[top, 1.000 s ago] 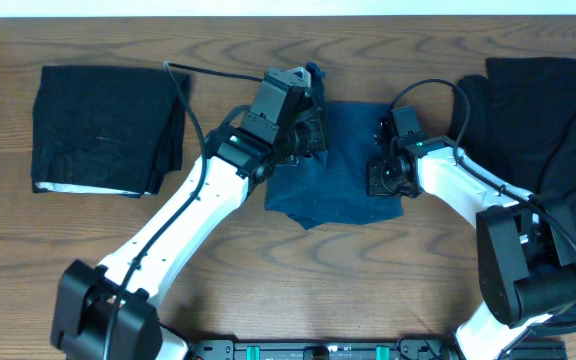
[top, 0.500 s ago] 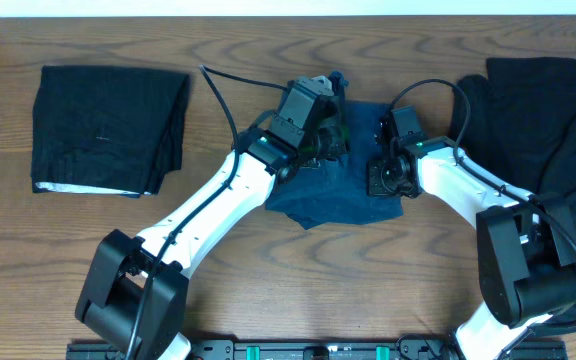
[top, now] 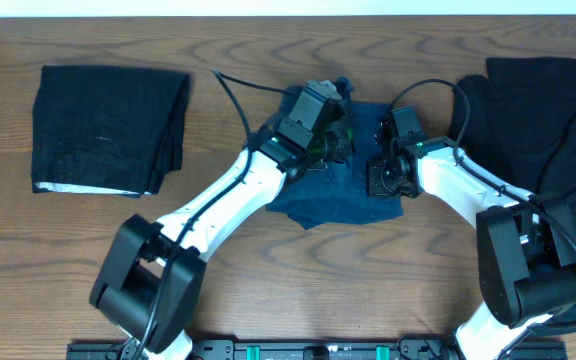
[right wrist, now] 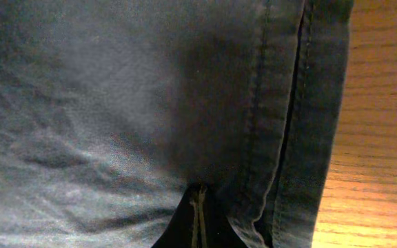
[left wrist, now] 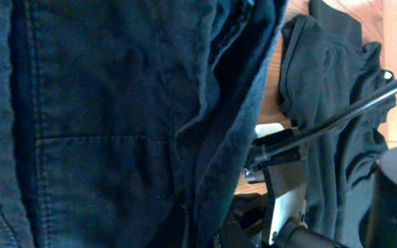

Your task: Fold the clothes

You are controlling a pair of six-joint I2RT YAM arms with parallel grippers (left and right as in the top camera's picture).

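You've got one pair of shorts [top: 340,196] in the middle, left gripper [top: 334,143] clamped on its top edge and right gripper [right wrist: 198,213] clamped near its right hem, plus one folded black garment [top: 108,128] far left and one black heap [top: 538,110] far right.

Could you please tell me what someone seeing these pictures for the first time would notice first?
The eye goes first to the denim-blue garment rumpled at the middle of the wooden table, with the left arm and right arm both reaching onto it. Next come a neatly folded black garment at the far left and a loose heap of black clothes at the right edge.
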